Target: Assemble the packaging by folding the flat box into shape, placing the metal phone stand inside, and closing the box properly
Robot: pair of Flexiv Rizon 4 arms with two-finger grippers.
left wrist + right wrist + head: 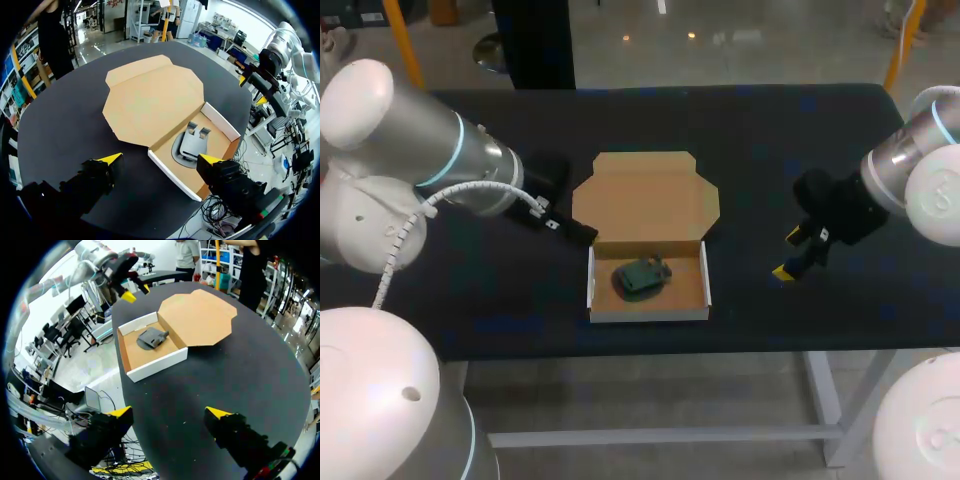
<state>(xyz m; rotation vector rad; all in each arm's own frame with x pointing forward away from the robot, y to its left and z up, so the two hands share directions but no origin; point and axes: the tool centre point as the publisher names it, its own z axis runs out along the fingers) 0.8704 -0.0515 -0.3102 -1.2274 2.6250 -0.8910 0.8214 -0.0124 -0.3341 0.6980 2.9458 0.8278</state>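
"Cardboard box [688, 288] status?" (M.)
"Middle of the table [520, 300]. Tray folded up, lid [645, 198] lying flat open behind it. Metal phone stand [641, 277] sits inside the tray." (K.)
"Grippers?" (M.)
"Left gripper [161, 159] spread, empty, just beside the tray's left rear corner. Right gripper [169, 412] spread, empty, well apart on the right." (K.)
"Step?" (M.)
"Closing, I judge. Next: catch the lid's far edge, swing it over the hinge, tuck flaps inside the walls without nudging the tray." (K.)

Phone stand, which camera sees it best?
The left wrist view: the phone stand looks biggest there, its base and two prongs clear. The head view shows a small dark lump, the right wrist view a small grey shape.
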